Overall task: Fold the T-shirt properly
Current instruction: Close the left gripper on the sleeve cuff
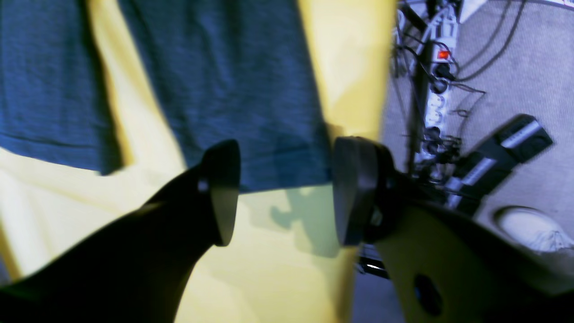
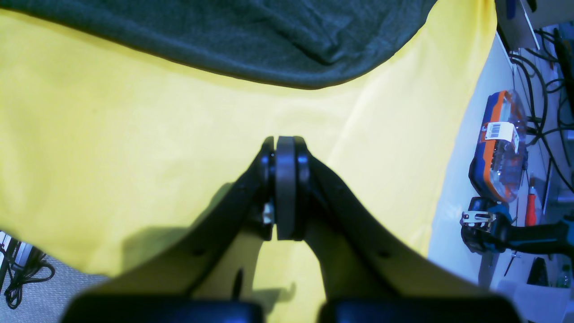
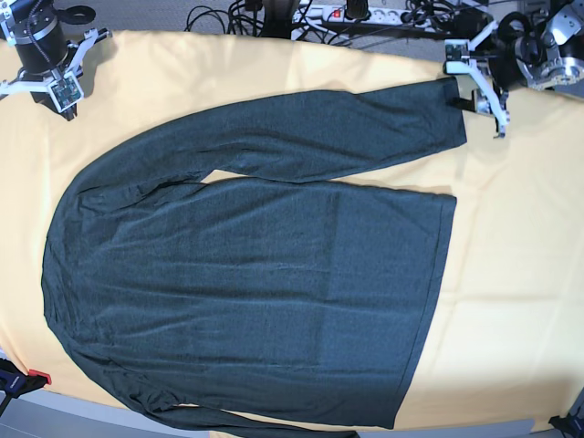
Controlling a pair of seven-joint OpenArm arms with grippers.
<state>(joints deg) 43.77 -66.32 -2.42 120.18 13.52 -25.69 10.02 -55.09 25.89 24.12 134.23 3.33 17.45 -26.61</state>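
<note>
- T-shirt (image 3: 255, 283): dark charcoal knit, long sleeves, spread flat on the yellow tablecloth (image 3: 511, 274); hem toward base view's right, collar end toward its left, upper sleeve stretched along the far side.
- Left gripper (image 1: 282, 193): jaws half open, nothing between them; hangs just over the sleeve cuff (image 1: 269, 166), cuff edge lying between and just beyond the two pads. Contact w/ cloth: cannot tell.
- Right gripper (image 2: 285, 188): jaws pressed together, empty; over bare tablecloth, T-shirt's rounded edge (image 2: 251, 49) near but apart, ahead of the tips.
- Base view only: most of the garment outline, both arms at the cloth's far corners (left arm (image 3: 484, 73) at the cuff, right arm (image 3: 41, 55) off the shirt's shoulder end).
- Left wrist and base views: gap of yellow between sleeve and body panel; left wrist view only: past the tablecloth edge, grey carpet w/ a power strip (image 1: 437, 89) and cables.
- Right wrist view only: orange-and-clear case (image 2: 500, 143) w/ barcode label, beside the tablecloth edge.
- Textures: shirt heathered, matte, lightly wrinkled; tablecloth smooth w/ soft creases; pads dark, flat-faced, rounded outline.
</note>
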